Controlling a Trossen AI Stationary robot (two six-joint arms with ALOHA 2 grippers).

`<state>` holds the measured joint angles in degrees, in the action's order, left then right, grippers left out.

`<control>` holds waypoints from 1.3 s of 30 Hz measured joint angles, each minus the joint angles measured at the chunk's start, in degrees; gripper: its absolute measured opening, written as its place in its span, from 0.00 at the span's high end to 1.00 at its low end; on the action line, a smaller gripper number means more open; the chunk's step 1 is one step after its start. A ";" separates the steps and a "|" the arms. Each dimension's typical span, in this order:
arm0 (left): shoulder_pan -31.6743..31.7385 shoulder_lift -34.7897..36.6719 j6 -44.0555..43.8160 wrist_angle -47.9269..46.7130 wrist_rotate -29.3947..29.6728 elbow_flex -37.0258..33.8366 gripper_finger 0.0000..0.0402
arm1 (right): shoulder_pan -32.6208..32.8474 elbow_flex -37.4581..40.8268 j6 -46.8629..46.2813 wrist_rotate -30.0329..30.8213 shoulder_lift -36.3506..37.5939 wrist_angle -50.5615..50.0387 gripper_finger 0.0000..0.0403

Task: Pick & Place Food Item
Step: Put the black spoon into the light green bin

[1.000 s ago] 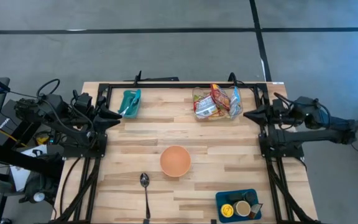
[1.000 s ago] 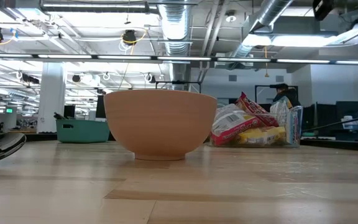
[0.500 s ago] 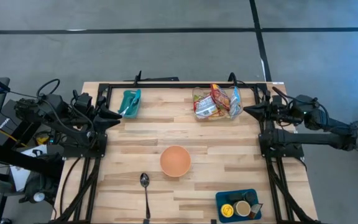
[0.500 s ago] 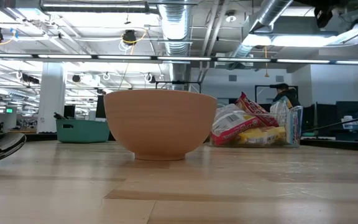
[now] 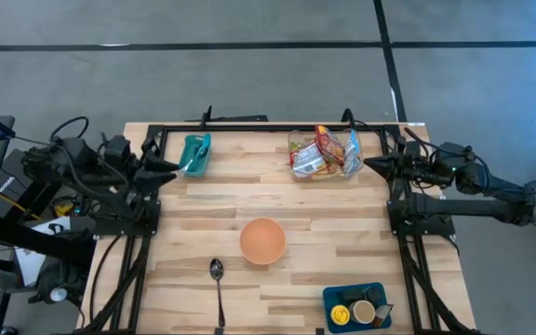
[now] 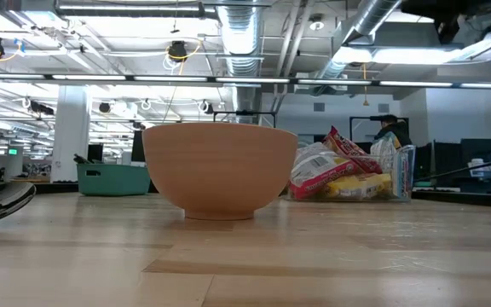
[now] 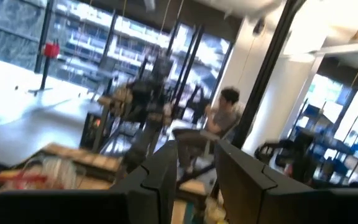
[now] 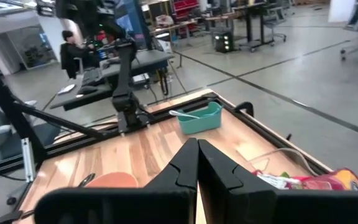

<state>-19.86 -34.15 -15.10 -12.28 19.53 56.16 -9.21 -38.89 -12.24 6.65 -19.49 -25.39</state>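
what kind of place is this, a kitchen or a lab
Most likely a robotics lab in an open-plan industrial workspace, not a kitchen: exposed ceiling ducts, rows of desks with a seated person, and a wooden test table framed by arm mounts.

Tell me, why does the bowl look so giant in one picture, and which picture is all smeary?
Low view: the camera sits at table height near the bowl, so it looms. Left wrist view: smeared throughout, the person only a soft shape.
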 joint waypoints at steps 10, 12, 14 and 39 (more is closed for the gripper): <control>0.01 -1.64 -0.25 16.74 -0.02 0.00 0.74 | 0.00 0.00 0.05 0.90 0.00 -0.15 1.00; 0.00 -1.81 -0.25 18.54 0.00 0.00 0.74 | 0.00 0.00 0.19 0.90 0.00 -0.16 1.00; 0.02 -2.31 -0.19 20.54 0.04 0.00 0.74 | 0.02 0.00 0.19 0.90 0.02 -0.15 1.00; -0.11 -25.81 -24.63 26.09 -5.03 0.00 0.74 | 0.02 0.00 0.17 0.88 0.02 -0.87 1.00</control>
<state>-19.97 -59.97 -39.73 13.81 14.50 56.16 -9.19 -38.89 -12.08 7.53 -19.46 -26.26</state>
